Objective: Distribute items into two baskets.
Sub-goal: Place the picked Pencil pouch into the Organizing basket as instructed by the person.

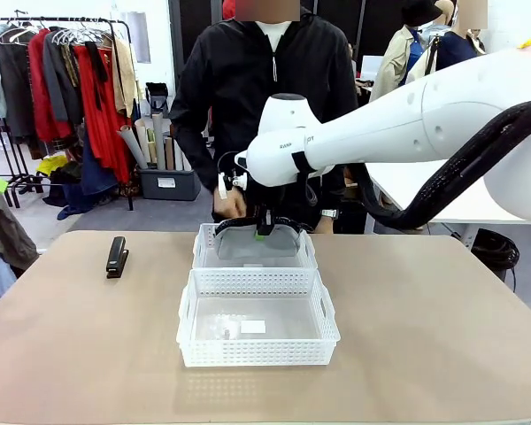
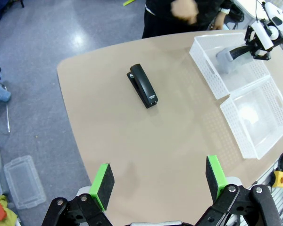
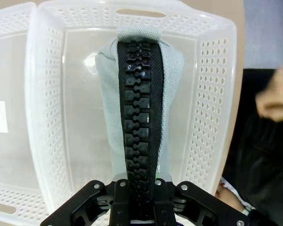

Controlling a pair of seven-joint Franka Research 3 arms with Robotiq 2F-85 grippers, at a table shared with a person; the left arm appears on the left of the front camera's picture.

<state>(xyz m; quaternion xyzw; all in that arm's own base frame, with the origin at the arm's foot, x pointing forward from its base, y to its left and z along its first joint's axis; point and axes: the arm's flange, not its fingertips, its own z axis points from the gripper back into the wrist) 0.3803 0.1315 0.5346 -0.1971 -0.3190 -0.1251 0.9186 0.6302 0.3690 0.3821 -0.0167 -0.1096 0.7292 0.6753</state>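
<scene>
My right gripper (image 1: 263, 232) is shut on the grey pouch (image 3: 141, 108) along its black zipper, and the pouch hangs down inside the far white basket (image 1: 205, 252). The right wrist view looks straight along the zipper into that basket (image 3: 212, 80). The near white basket (image 1: 257, 354) stands right in front of it, holding only a small white label. A black stapler (image 1: 117, 256) lies on the table to the left of the baskets, also in the left wrist view as the stapler (image 2: 143, 85). My left gripper (image 2: 158, 181) hovers open high above the table's left part, nothing between its green pads.
A person in a black top stands at the far edge behind the baskets, one hand (image 1: 230, 204) just beyond the far basket. The tan table (image 1: 425, 336) is bare to the right. A clothes rack (image 1: 62, 88) stands far left.
</scene>
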